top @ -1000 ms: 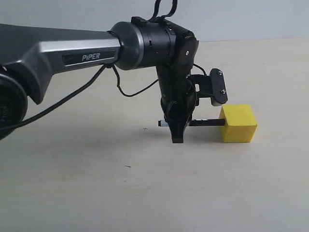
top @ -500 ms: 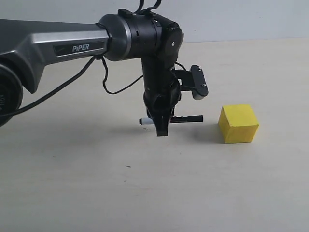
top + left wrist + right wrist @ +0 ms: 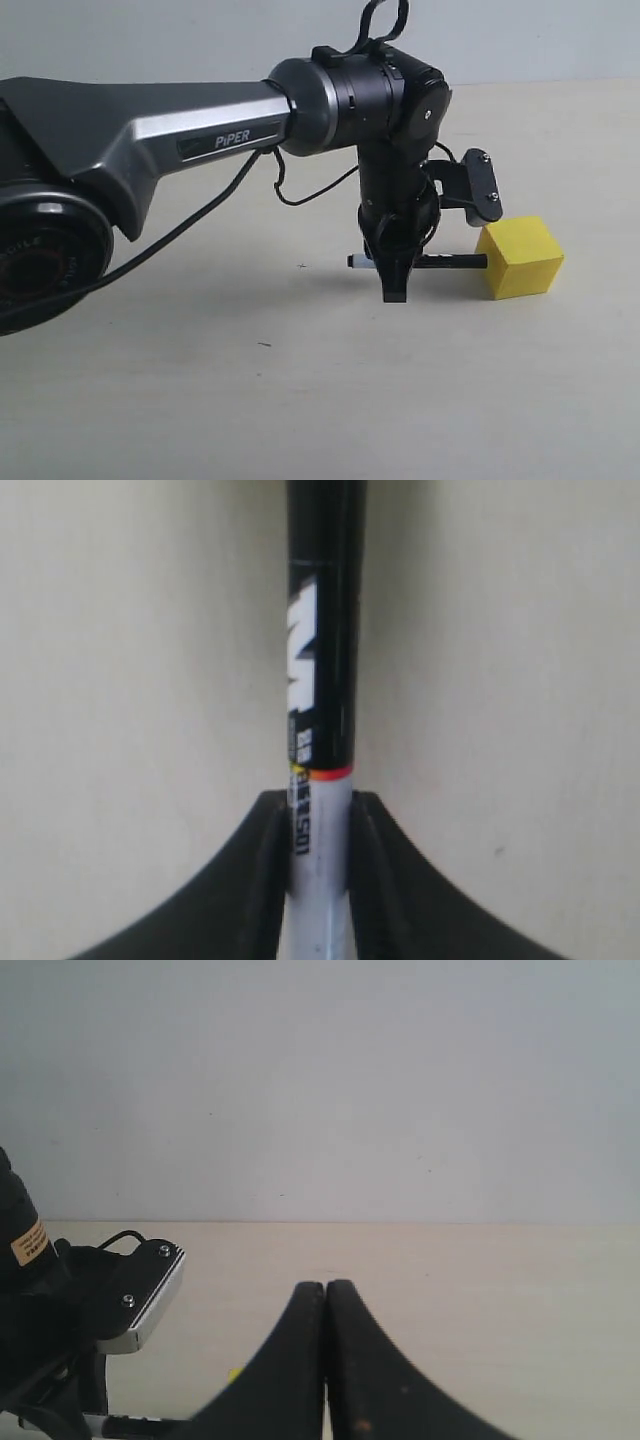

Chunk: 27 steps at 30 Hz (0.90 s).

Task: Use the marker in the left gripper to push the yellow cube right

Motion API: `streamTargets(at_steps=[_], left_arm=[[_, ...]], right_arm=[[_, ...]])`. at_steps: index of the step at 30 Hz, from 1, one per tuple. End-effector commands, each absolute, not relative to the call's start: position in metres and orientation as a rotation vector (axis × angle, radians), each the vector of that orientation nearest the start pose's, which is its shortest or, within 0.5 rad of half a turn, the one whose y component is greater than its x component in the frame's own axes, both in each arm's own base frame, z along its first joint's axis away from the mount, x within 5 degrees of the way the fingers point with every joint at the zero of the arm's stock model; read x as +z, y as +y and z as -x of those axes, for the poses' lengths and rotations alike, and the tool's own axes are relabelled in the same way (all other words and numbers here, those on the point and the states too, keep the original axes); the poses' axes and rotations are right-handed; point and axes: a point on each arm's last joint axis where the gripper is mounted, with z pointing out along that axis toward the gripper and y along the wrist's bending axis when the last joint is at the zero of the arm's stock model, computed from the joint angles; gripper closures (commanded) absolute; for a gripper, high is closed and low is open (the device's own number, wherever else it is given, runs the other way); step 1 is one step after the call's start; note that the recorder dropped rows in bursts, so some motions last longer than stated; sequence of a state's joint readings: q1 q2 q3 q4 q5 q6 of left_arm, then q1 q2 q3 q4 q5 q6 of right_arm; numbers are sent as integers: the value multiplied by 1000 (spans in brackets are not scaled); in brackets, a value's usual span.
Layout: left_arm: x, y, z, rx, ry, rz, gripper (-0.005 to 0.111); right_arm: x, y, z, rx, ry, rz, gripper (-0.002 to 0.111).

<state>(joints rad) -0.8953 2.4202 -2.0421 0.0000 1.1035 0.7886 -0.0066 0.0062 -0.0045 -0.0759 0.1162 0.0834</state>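
Note:
The yellow cube (image 3: 520, 257) rests on the pale tabletop right of centre in the exterior view. My left gripper (image 3: 396, 285) points down just left of it and is shut on the marker (image 3: 450, 261), which lies level. The marker's black capped end touches the cube's left face; its white end sticks out to the left. In the left wrist view the fingers clamp the white barrel of the marker (image 3: 320, 680) at the left gripper (image 3: 320, 810). My right gripper (image 3: 325, 1290) is shut with nothing in it. A sliver of the yellow cube (image 3: 233, 1375) shows beside it.
The beige table (image 3: 300, 400) meets a pale wall at the back. The left arm's black wrist attachment (image 3: 482, 190) hangs just above the cube, and it also shows in the right wrist view as the same attachment (image 3: 140, 1300). A black cable loops beside the wrist.
Half a second ago the left arm had drawn back left, with the marker clear of the cube. It has swung right again; the marker touches the cube, which sits further right and slightly turned.

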Motion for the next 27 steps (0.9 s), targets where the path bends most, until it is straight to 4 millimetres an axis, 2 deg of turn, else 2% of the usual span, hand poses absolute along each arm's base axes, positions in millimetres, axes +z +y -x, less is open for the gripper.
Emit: streamTargets(at_steps=[1, 10, 17, 27], left_arm=[[144, -381, -315, 9, -2198, 2400, 107], [143, -376, -315, -20, -2186, 2358, 107], [144, -379, -321, -53, -2352, 2282, 107], [145, -391, -322, -15, -2425, 2371, 107]], right_arm=[[203, -1, -56, -7, 1595, -16, 108], [203, -1, -56, -7, 1595, -16, 108], [203, -1, -56, -7, 1595, -16, 108], [203, -1, -56, -7, 1595, -16, 108]])
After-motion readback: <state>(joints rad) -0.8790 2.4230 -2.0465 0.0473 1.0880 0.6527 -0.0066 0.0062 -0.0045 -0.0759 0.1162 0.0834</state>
